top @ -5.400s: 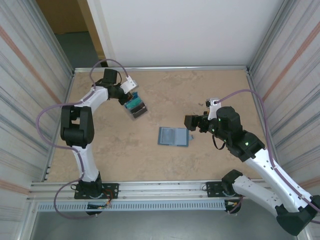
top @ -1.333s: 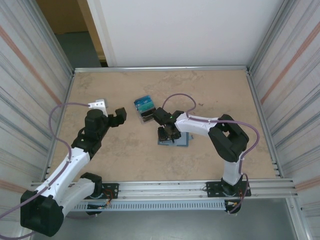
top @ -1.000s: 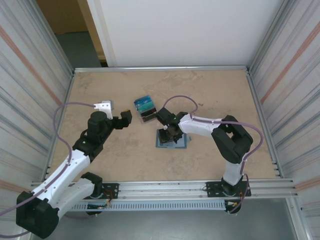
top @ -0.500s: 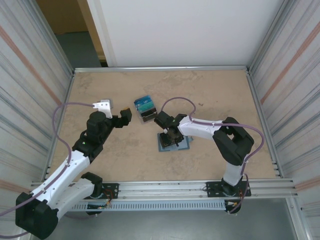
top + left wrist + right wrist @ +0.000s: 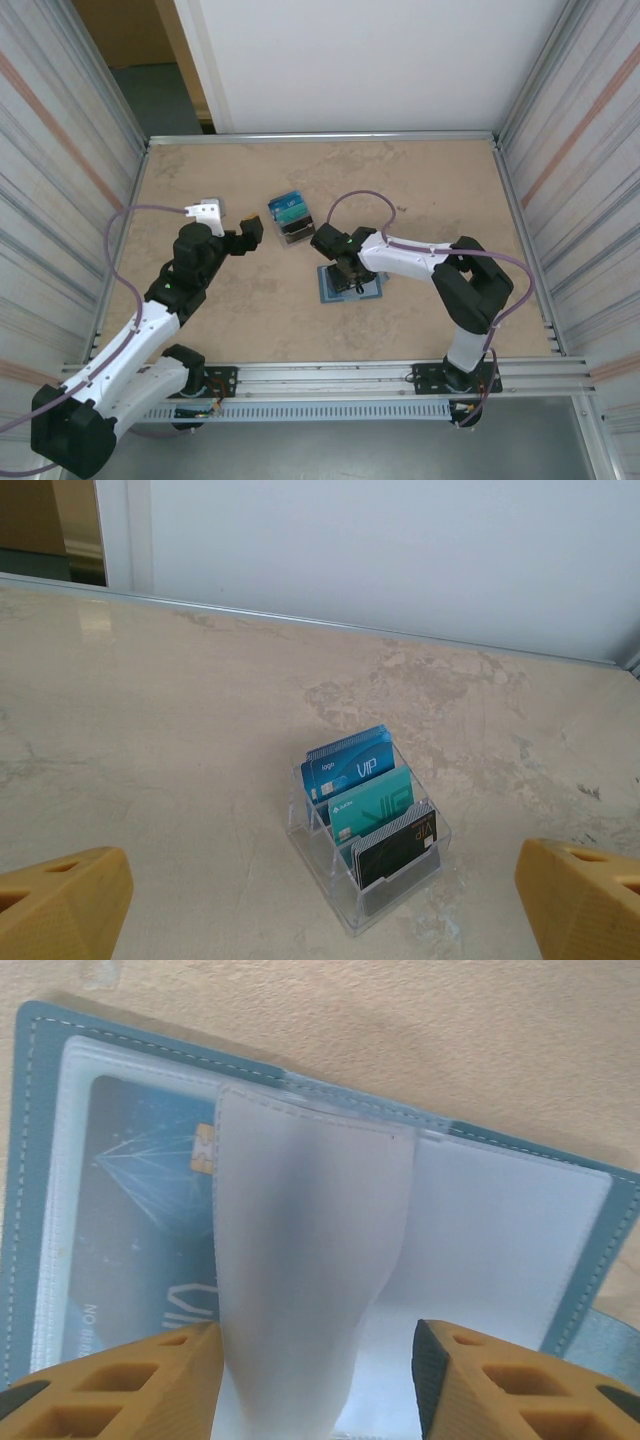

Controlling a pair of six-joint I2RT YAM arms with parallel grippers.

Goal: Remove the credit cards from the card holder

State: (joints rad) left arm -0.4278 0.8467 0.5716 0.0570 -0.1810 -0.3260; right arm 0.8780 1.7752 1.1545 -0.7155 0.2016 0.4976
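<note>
The card holder (image 5: 368,290), a teal-blue bifold wallet, lies open on the table's middle. My right gripper (image 5: 345,272) hangs directly over it, pointing down. In the right wrist view the card holder (image 5: 22,1160) shows clear sleeve pages. A blue credit card (image 5: 140,1220) sits in the left pocket. One frosted sleeve page (image 5: 300,1260) stands up between my right gripper's (image 5: 315,1340) fingers, against the left finger and apart from the right one. The jaws are open. My left gripper (image 5: 250,235) hovers wide open left of the card holder, holding nothing.
A clear plastic stand (image 5: 288,216) with blue, teal and black cards sits just behind the card holder. From the left wrist camera the stand (image 5: 365,830) is ahead of the left gripper (image 5: 322,890). Metal walls fence the table on three sides.
My right gripper has partly closed its jaws and slid slightly toward the near side over the card holder. The left arm edged toward the stand, then stayed still.
</note>
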